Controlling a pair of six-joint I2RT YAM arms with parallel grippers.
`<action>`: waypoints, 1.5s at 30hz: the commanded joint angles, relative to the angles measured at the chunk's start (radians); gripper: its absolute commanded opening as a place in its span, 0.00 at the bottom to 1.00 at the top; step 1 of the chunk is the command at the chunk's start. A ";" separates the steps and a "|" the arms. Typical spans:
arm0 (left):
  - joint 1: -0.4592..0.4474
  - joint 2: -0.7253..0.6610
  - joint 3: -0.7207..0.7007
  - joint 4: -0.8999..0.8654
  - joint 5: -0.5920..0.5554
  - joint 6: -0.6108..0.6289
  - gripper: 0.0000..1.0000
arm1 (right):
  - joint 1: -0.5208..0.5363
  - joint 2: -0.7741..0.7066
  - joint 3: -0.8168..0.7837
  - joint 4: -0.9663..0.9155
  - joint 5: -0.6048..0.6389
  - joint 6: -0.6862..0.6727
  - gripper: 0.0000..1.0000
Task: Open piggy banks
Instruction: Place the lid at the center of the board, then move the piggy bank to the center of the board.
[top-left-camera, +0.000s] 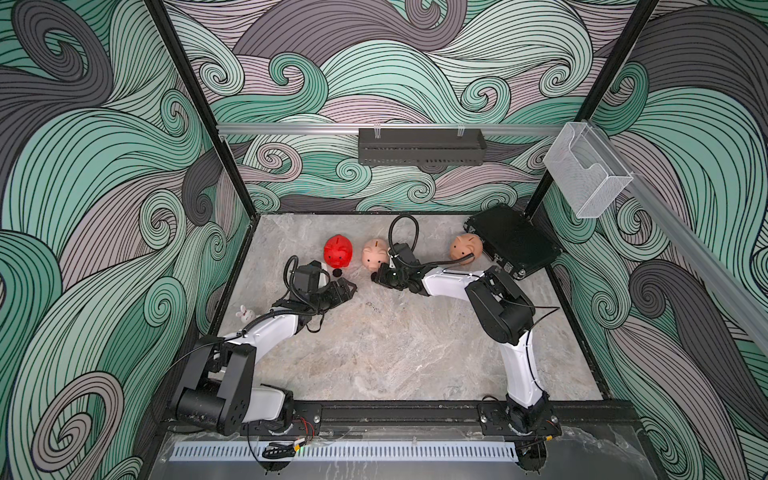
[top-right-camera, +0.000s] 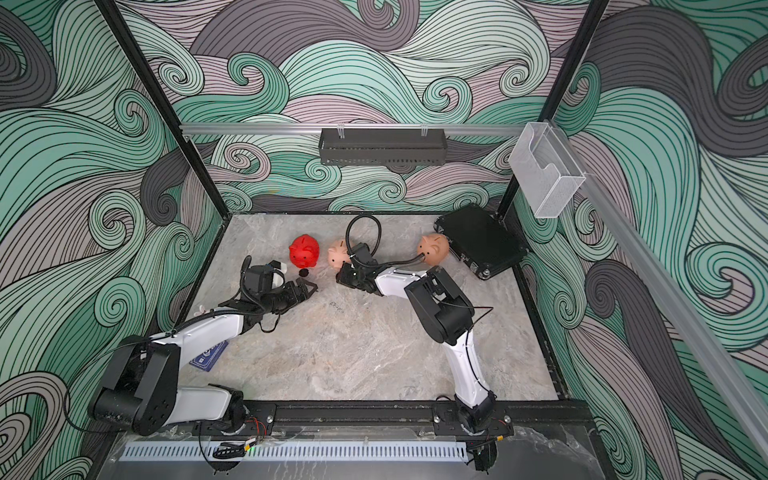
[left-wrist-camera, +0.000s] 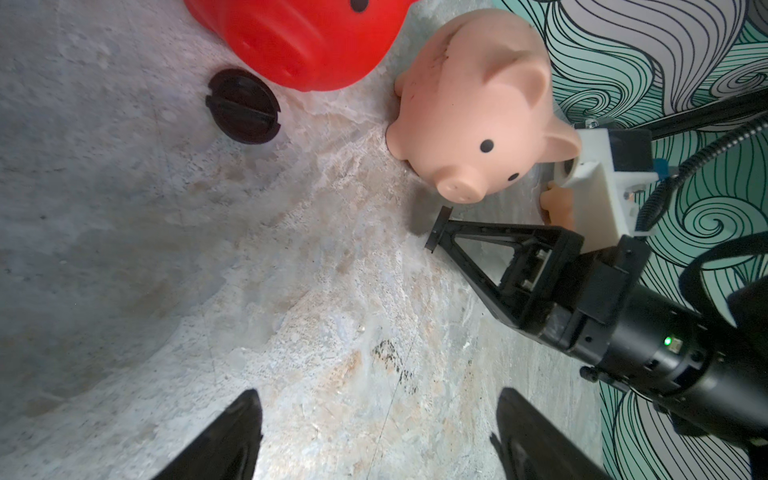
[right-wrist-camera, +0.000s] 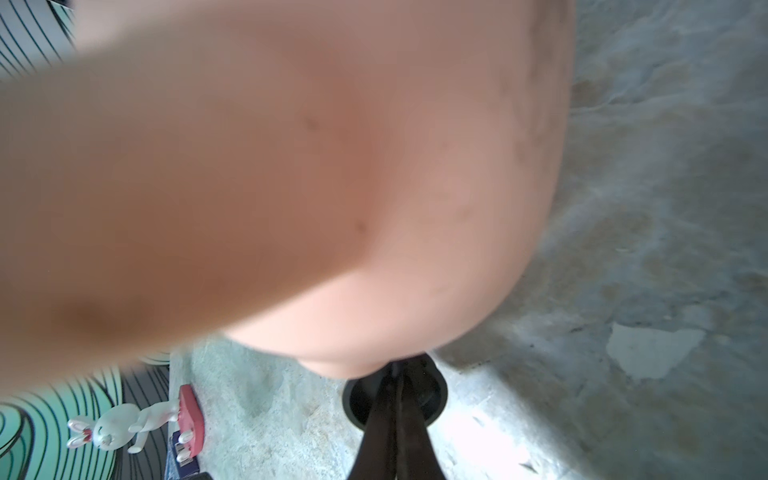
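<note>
Left gripper (top-left-camera: 348, 288) was seen spread, empty, short of the red pig (top-left-camera: 338, 251) and loose plug (top-left-camera: 337, 272). Right gripper (right-wrist-camera: 399, 376) was pinched shut on a black plug (right-wrist-camera: 355, 401), just beside the middle peach pig (top-left-camera: 374, 254). The far peach pig (top-left-camera: 466, 248), by the black case (top-left-camera: 513, 241), was judged nearer the right gripper.

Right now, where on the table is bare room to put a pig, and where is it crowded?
Widest: the table between both arms, from left hand and right hand, holding another plug, to the near black rail. Smaller: between right arm, black case and side wall. Crowded: red pig, loose plug, middle peach pig, with both hands close.
</note>
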 joint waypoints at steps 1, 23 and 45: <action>0.007 0.012 0.024 0.017 0.014 0.009 0.87 | 0.002 0.021 0.002 0.029 -0.026 0.017 0.04; -0.039 -0.114 0.013 -0.040 0.026 0.064 0.90 | -0.019 -0.258 -0.206 0.055 0.002 -0.065 0.17; -0.437 0.537 0.761 -0.138 -0.071 0.138 0.93 | -0.507 -0.569 -0.207 -0.341 0.126 -0.383 0.31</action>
